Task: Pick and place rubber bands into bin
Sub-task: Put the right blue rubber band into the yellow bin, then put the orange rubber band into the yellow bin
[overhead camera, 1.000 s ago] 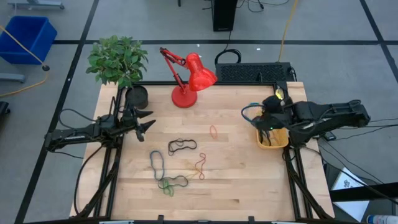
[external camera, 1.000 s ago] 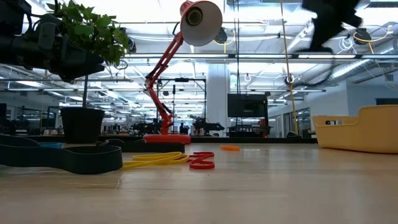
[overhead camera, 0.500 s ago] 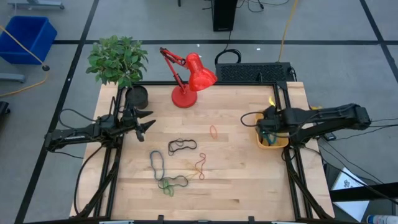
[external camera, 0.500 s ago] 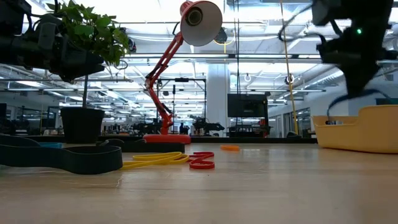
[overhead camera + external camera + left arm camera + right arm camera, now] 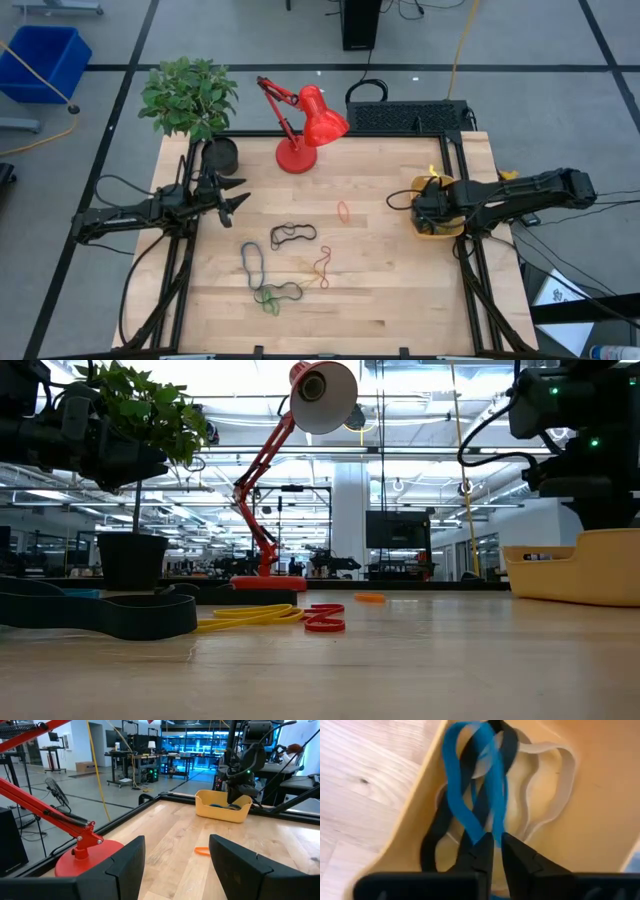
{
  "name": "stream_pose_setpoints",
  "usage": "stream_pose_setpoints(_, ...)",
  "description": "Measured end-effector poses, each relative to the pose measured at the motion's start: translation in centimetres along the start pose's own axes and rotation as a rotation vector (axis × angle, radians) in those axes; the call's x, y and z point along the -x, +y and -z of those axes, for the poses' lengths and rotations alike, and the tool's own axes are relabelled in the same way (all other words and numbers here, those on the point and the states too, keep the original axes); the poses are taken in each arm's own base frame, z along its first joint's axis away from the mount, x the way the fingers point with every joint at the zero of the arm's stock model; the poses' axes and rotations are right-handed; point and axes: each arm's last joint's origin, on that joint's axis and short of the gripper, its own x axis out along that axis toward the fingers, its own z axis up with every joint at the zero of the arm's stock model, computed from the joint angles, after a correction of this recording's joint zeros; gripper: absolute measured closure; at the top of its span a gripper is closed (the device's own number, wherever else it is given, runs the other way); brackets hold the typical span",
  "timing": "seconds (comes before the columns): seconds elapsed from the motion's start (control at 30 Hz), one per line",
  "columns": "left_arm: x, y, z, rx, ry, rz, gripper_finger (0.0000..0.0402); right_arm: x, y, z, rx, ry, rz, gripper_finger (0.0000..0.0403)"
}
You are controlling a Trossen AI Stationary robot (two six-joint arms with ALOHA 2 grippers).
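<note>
Your workspace is a wooden desk [image 5: 380, 300], seen from above with one arm at each side. At its far edge stand a red lamp [image 5: 303, 125] and a potted plant [image 5: 190, 100].

The left arm lies along the desk's left side; its left gripper [image 5: 238, 199] hangs near the plant pot with its two fingers [image 5: 125, 865] set wide apart and nothing between them. The right arm reaches in from the right edge, and its right gripper [image 5: 422, 210] is lowered into the bin [image 5: 443, 233], the yellow-orange tub at the desk's right edge.

In the right wrist view you see the gripper tips [image 5: 495, 850] inside the tub, a narrow slot between them, with a blue rubber band [image 5: 470, 780] pinched at that slot and looping away from the tips. Beneath it on the bin floor lie a black band [image 5: 437, 832] and a tan band [image 5: 547, 790].

The remaining rubber bands lie loose on the open desk between the arms: a black band [image 5: 292, 235] near the centre, a dark blue band [image 5: 252, 262] to its left, a green and black tangle [image 5: 275, 297] nearer the front edge, a thin reddish band [image 5: 323, 266] to the right of these, and a small orange-red loop [image 5: 344, 211] lying apart, closer to the bin.
</note>
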Motion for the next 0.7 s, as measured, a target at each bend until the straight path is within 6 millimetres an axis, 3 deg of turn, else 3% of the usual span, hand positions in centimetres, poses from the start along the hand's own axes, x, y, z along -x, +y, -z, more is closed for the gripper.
stream_pose_setpoints(0.43,0.0,0.0,0.0,0.001,0.000,0.000,0.0174,0.6,-0.1,-0.2,-0.011,-0.040,-0.022,0.0247)
stream_pose_setpoints(0.7,0.0,0.0,0.0,0.002,0.000,0.000,0.0174,3.8,0.7,-1.3,-0.005,-0.208,-0.326,0.0237)
